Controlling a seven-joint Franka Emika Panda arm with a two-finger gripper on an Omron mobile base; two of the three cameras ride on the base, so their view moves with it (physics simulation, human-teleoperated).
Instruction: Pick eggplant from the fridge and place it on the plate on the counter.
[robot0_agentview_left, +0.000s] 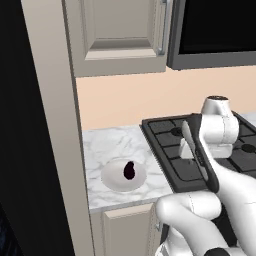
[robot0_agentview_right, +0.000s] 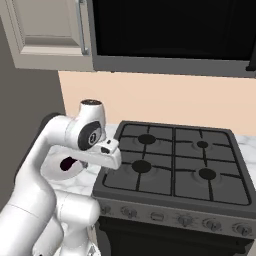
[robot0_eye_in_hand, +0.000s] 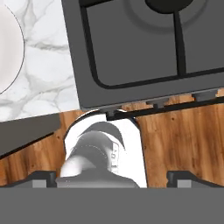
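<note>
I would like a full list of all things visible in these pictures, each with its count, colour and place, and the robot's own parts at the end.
eggplant: one, dark purple, lying in the plate.
plate: one, white, on the counter left of the stove.
counter: one, white marble with grey veins, between the tall beige panel and the stove.
stove: one, black, four burners, right of the counter.
knobs: a row, grey, on the stove's front edge.
wall cabinet: one, beige, above the counter.
microwave: one, black front with grey frame, above the stove.
floor: wood brown, in front of the stove.
arm: one, white, raised in front of the counter.
hand: one, open, dark fingertips, empty, above the stove's front edge.
</note>
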